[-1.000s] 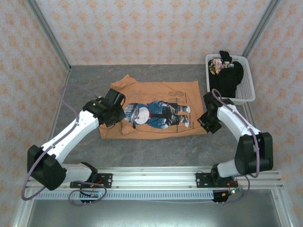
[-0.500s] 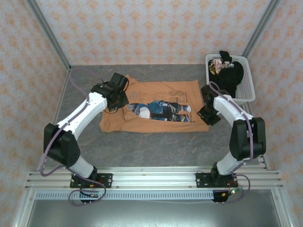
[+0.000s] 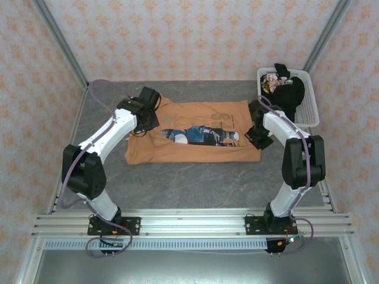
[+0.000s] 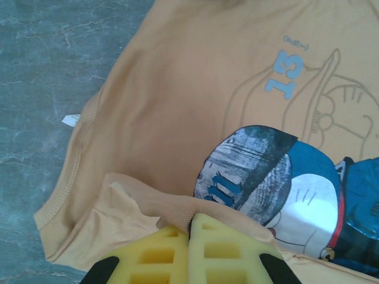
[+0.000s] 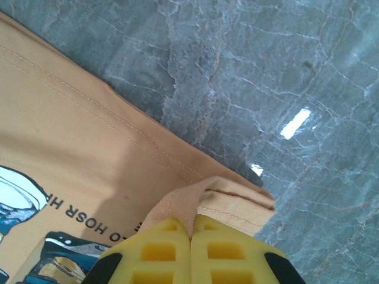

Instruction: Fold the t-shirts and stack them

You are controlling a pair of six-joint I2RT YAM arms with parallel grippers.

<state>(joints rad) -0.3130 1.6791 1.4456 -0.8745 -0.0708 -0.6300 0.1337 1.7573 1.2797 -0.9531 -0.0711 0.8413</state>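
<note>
Orange-tan t-shirt (image 3: pixel 195 148) is spread at the middle of the grey marbled table (image 3: pixel 195 183), print up, with the collar end toward 9 o'clock in the top view. A fold of its cloth is pinched tight by the left gripper (image 4: pixel 190 220) at the shirt's 10 o'clock corner. A hem corner is pinched the same way by the right gripper (image 5: pixel 190 228) at 3 o'clock.

The table is enclosed by three walls (image 3: pixel 189 35) papered in a peach pattern, and a metal rail (image 3: pixel 189 222) is fixed at 6 o'clock.

Two t-shirts are counted. The black t-shirt (image 3: pixel 287 100) is heaped in the one white basket (image 3: pixel 308 121) at 2 o'clock.

Part of the blue-and-white print is covered by doubled-over cloth. The black shirt's print is crumpled and cannot be made out.
</note>
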